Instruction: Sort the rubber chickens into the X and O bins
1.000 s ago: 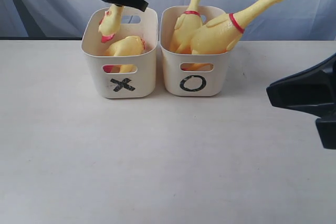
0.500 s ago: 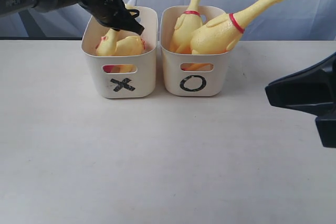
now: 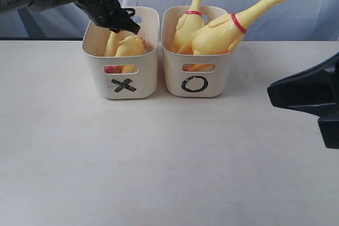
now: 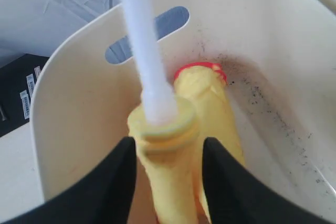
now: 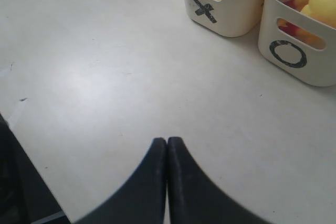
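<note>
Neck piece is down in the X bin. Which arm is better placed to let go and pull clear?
Left. Its tool is over the X bin, jaws straddling the neck piece. The right tool sits shut, high over the table, away from both bins.

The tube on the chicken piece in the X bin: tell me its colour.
The tube is white, clearest in the left wrist view.

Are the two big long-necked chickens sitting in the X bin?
No, both whole rubber chickens stick up out of the O bin, which stands right of the X bin.
</note>
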### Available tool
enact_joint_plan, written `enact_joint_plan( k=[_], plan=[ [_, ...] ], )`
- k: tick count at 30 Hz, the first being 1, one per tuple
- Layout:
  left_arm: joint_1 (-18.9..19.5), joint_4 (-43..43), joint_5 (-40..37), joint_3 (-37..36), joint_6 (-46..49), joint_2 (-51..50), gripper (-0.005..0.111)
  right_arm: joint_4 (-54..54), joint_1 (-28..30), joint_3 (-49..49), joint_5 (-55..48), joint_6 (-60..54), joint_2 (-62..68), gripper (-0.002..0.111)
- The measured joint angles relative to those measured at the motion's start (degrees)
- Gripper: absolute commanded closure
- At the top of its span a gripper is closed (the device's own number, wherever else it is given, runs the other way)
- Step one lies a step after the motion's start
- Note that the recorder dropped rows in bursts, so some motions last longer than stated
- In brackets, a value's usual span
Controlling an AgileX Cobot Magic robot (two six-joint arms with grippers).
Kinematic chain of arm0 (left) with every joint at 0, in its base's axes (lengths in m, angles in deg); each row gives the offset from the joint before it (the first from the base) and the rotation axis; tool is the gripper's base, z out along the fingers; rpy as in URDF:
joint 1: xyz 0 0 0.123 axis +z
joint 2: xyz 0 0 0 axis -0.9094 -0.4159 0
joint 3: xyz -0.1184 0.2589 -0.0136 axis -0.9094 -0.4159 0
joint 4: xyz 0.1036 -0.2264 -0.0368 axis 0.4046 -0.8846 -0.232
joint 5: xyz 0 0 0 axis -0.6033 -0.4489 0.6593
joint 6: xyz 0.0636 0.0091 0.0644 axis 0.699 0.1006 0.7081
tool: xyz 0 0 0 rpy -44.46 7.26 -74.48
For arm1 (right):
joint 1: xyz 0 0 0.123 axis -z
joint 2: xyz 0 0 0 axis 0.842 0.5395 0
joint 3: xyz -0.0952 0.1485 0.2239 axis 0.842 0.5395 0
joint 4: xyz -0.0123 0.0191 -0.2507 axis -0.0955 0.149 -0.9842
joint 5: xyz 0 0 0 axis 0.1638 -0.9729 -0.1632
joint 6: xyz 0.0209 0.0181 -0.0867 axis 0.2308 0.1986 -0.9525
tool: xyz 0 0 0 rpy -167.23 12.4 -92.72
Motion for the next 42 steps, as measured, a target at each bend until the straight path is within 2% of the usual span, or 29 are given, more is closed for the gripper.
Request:
enact_joint_plan(
  k=[3, 10, 13, 16, 22, 24, 33, 42],
  plan=[
    [0.0, 0.0, 0.0, 0.1, 0.0, 0.0, 0.066, 0.0, 0.0, 0.0, 0.0, 0.0, 0.0, 0.108],
    [0.0, 0.6, -5.1, 3.7, 0.0, 0.0, 0.050, 0.0, 0.0, 0.0, 0.1, 0.0, 0.0, 0.108],
    [0.0, 0.6, -7.7, 5.5, 0.0, 0.1, 0.051, 0.0, 0.0, 0.0, 0.1, 0.0, 0.0, 0.108],
    [0.0, 0.1, -10.3, 6.2, 0.0, 1.6, 0.056, 0.0, 0.0, 0.0, 0.1, 0.0, 0.0, 0.108],
    [0.0, -1.3, -15.8, 6.6, -1.3, 7.4, 0.094, 0.0, 0.0, 0.0, 0.1, 0.0, 0.0, 0.108],
    [0.0, -1.5, -18.4, 6.7, -2.2, 9.5, 0.101, 0.0, 0.0, 0.0, 0.2, 0.0, 0.0, 0.108],
    [0.0, -2.4, -30.3, 5.1, -8.9, 15.0, 0.102, 0.0, 0.0, 0.0, 0.2, 0.0, 0.0, 0.108],
    [0.0, -2.5, -31.4, -8.1, -13.4, 23.4, 0.102, 0.0, 0.0, 0.0, 0.2, 0.0, 0.0, 0.108]
  ],
)
